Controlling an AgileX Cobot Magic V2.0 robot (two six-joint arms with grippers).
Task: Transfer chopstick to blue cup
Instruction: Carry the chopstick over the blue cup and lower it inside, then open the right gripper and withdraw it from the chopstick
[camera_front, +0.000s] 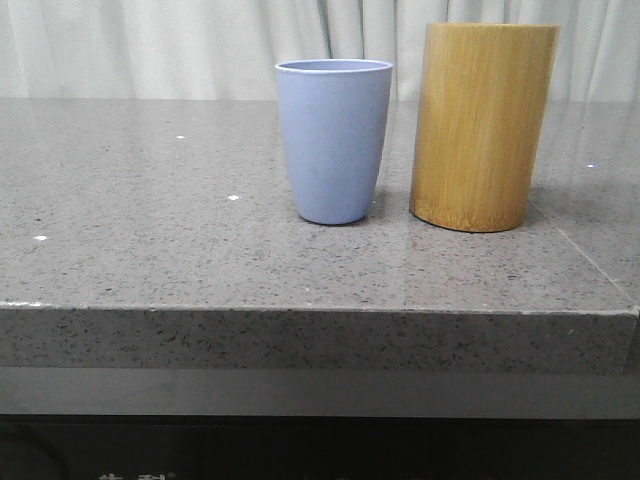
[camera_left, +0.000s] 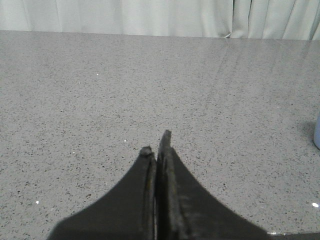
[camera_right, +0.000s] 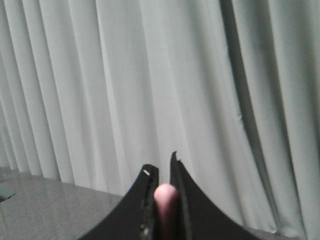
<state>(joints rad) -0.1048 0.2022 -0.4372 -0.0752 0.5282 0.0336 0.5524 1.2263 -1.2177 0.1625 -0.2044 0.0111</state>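
Note:
The blue cup (camera_front: 333, 140) stands upright on the grey stone table (camera_front: 150, 230), just left of a taller tan bamboo cylinder (camera_front: 483, 126). A sliver of the blue cup (camera_left: 317, 132) shows at the edge of the left wrist view. My left gripper (camera_left: 156, 145) hovers over bare tabletop, its jaws pressed together with nothing between them. My right gripper (camera_right: 163, 170) is raised and faces the curtain, shut on the pale pink chopstick (camera_right: 165, 202), whose rounded end pokes out between the fingers. The remainder of the chopstick is hidden.
A pale curtain (camera_front: 150, 45) hangs behind the table. The table's front edge (camera_front: 300, 310) runs across the front view, with a seam line (camera_front: 590, 260) at the right. Bare tabletop (camera_left: 150, 85) stretches left of the cup.

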